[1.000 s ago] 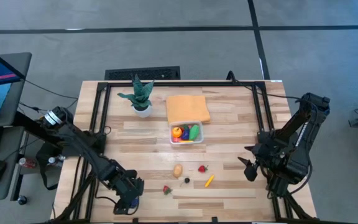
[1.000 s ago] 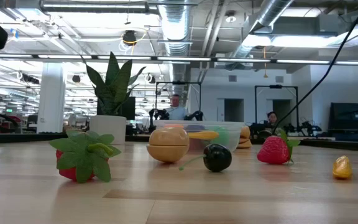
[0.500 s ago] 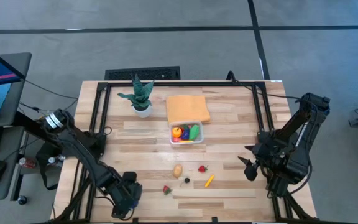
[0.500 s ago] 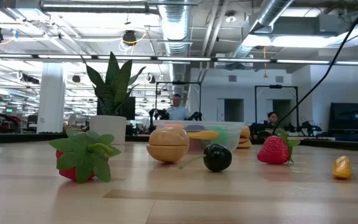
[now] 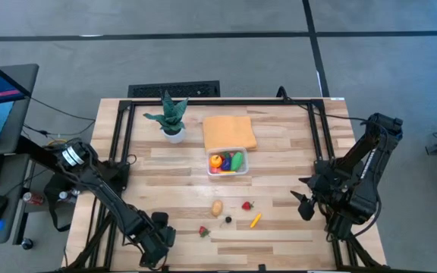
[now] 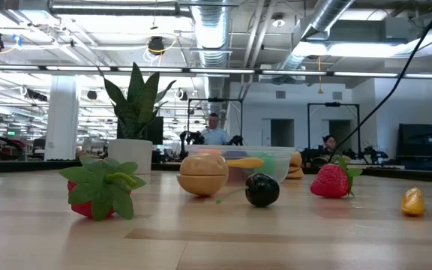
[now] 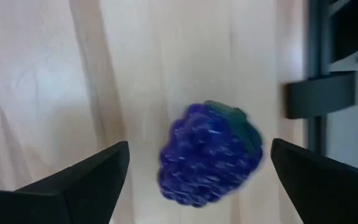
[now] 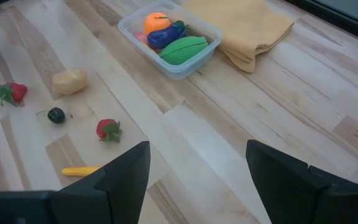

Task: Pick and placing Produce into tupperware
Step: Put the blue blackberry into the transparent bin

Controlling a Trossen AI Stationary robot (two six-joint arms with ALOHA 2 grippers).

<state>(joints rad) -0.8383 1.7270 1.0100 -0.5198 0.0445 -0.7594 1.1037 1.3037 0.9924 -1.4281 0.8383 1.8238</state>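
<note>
**Purple berry under the left gripper, near table edge**

Purple-blue and knobbly, with a green leafy cap, a toy berry lies on the pale wood directly between the spread fingers of the left gripper — the jaws stand wide apart and neither finger touches it. From above, the left gripper sits at the near left corner of the table, its arm reaching in from the left side; the berry itself is hidden there under the gripper.

The tupperware stands mid-table, just in front of the folded orange cloth. Inside it: an orange piece, a green piece, something dark purple and a bit of pink, packed together.

Loose produce on the boards nearer the front — a tan potato-like piece, a red strawberry, a small black cherry, a yellow piece, and a red piece with green leaves.

The right gripper waits at the right side of the table, fingers parted, holding nothing. A potted plant stands left of the cloth.
</note>
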